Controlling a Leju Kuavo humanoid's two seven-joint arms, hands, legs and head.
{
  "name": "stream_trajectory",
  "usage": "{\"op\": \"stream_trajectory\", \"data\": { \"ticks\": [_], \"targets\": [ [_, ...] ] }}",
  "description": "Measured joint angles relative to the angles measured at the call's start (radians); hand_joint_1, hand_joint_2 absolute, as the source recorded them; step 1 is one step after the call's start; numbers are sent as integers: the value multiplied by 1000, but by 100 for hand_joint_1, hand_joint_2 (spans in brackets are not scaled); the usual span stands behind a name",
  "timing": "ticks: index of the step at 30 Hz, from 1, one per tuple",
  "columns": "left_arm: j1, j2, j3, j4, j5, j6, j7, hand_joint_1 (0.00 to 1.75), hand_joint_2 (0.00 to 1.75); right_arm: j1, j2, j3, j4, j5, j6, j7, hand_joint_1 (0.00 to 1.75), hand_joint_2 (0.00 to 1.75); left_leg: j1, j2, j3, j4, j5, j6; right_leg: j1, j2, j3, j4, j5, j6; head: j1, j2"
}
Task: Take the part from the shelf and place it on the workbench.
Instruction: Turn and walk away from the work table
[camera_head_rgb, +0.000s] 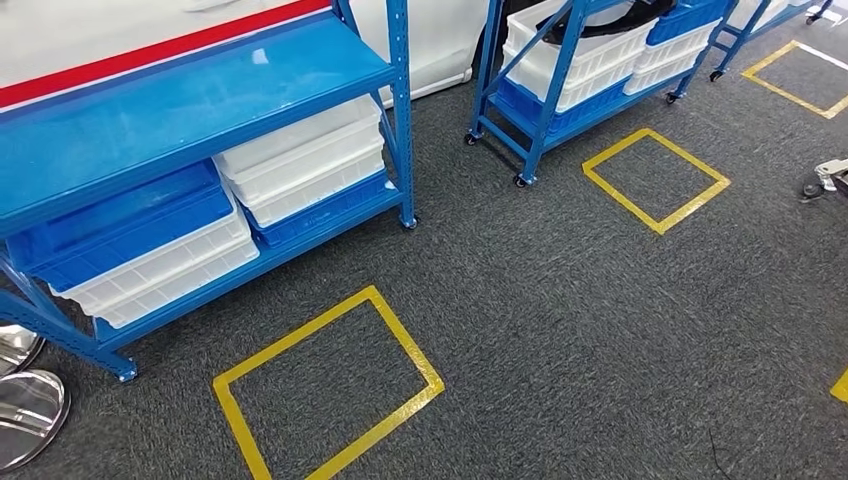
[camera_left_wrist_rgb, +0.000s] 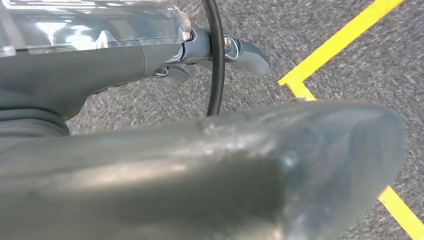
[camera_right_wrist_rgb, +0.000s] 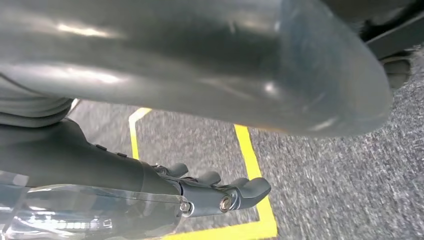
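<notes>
A blue shelf (camera_head_rgb: 200, 110) stands at the left of the head view, with stacked white bins (camera_head_rgb: 300, 160) and a blue bin (camera_head_rgb: 120, 225) on its lower level. Further back, a wheeled blue shelf (camera_head_rgb: 545, 110) carries more bins, and a black object (camera_head_rgb: 600, 20) lies in its top white one. My left hand (camera_left_wrist_rgb: 100, 70) hangs over the grey carpet, holding nothing, its thumb (camera_left_wrist_rgb: 250, 165) apart from the straight fingers (camera_left_wrist_rgb: 245, 52). My right hand (camera_right_wrist_rgb: 125, 170) hangs likewise, with fingers (camera_right_wrist_rgb: 245, 192) spread away from the thumb (camera_right_wrist_rgb: 250, 65).
Yellow tape squares mark the carpet: one (camera_head_rgb: 325, 390) in front of the near shelf, another (camera_head_rgb: 655, 180) by the wheeled shelf. Shiny metal discs (camera_head_rgb: 30, 410) lie at the lower left. A small wheeled base (camera_head_rgb: 825, 180) sits at the right edge. A black cable (camera_left_wrist_rgb: 216, 60) crosses the left wrist view.
</notes>
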Motion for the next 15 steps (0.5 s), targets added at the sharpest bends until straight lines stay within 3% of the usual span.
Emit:
{"op": "stream_trajectory", "data": {
  "ticks": [2,4,6,8,10,12,14,15],
  "targets": [
    [0,-4,1,0,0,4,0,0,0,2,-4,0,0,5,0,0,0,0,3,-22,5,5,-7,-7,-8,11,30,-87,75,5,0,0],
    [-1,-8,1,0,0,8,1,0,0,5,-7,1,0,10,0,2,0,0,3,-43,4,14,-16,-19,-13,47,80,-201,129,4,0,0],
    [-2,-9,1,0,0,9,1,0,0,6,-8,3,0,18,0,4,0,0,4,-58,-1,19,-22,-32,-11,62,98,-241,134,-5,0,0],
    [-1,-10,2,0,0,10,2,0,0,3,-9,8,0,24,0,8,0,0,6,-66,-1,19,-23,-44,-8,42,101,-246,136,-19,0,0],
    [-1,-11,3,0,0,10,2,0,0,3,-10,13,0,27,1,10,0,0,8,-32,-17,56,-48,-53,-9,21,106,-254,137,-35,0,0],
    [-3,-12,3,0,0,10,2,0,0,6,-11,17,0,30,2,12,0,0,8,13,-71,168,-108,-59,-6,-3,109,-257,135,-45,0,0],
    [-4,-13,3,0,0,10,2,0,0,8,-11,18,0,32,3,12,0,0,9,23,-132,287,-152,-63,-2,-28,110,-257,132,-49,0,0],
    [-2,-13,3,0,0,10,2,0,0,8,-11,18,0,33,4,12,0,0,9,25,-145,309,-150,-63,0,-40,111,-257,130,-50,0,0]
  ]
}}
